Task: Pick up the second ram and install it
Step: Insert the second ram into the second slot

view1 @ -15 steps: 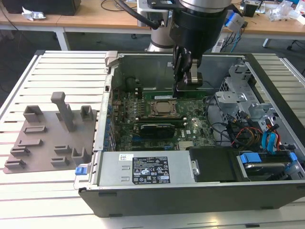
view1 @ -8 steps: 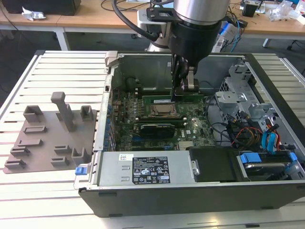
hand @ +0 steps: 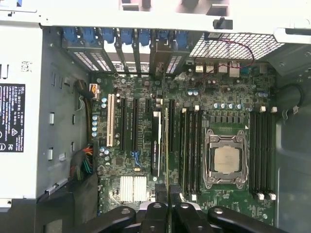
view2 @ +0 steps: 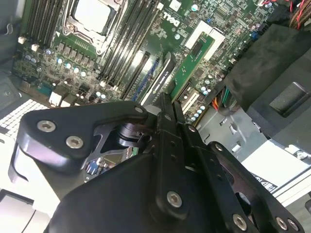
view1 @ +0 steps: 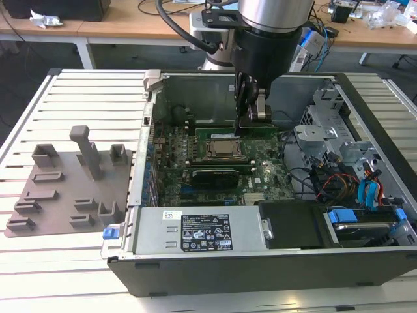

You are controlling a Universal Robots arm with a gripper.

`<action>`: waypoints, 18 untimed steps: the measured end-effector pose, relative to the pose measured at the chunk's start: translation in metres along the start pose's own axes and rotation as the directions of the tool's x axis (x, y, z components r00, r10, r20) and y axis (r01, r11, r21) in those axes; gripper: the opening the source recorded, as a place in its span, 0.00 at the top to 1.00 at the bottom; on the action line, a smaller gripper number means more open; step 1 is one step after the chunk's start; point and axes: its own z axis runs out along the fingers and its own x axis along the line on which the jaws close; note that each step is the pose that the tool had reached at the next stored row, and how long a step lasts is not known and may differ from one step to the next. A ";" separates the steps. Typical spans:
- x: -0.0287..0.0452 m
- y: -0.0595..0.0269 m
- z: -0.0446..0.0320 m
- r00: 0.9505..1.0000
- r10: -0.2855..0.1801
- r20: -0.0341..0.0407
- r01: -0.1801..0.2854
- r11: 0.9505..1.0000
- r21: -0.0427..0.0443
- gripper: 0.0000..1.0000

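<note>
My gripper (view1: 251, 117) hangs inside the open computer case, shut on the second ram (view1: 273, 126), a thin green stick held level on its long edge. It hangs high above the board, on the near side of the CPU socket (view1: 221, 151). In the first wrist view the ram (hand: 166, 145) shows edge-on as a thin line running out from the gripper (hand: 167, 208), between a black card (hand: 155, 143) and the slots beside the socket (hand: 227, 160). The second wrist view shows the ram's green face (view2: 194, 63) reaching out from the gripper (view2: 167, 109) over the motherboard.
A grey plastic tray (view1: 65, 189) with raised blocks lies on the slatted table at the exterior view's left. The power supply (view1: 195, 231) lines the case's near side. Drive bays and cables (view1: 352, 169) crowd the right. A black card (view1: 212, 175) sits in front of the socket.
</note>
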 end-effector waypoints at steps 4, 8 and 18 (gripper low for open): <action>-0.0001 0.0000 0.0007 1.000 0.000 0.000 0.000 1.000 0.000 0.87; 0.0002 -0.0002 0.0077 1.000 0.000 0.000 0.000 1.000 0.000 0.87; 0.0004 -0.0008 0.0228 1.000 0.000 0.000 0.000 1.000 0.000 0.87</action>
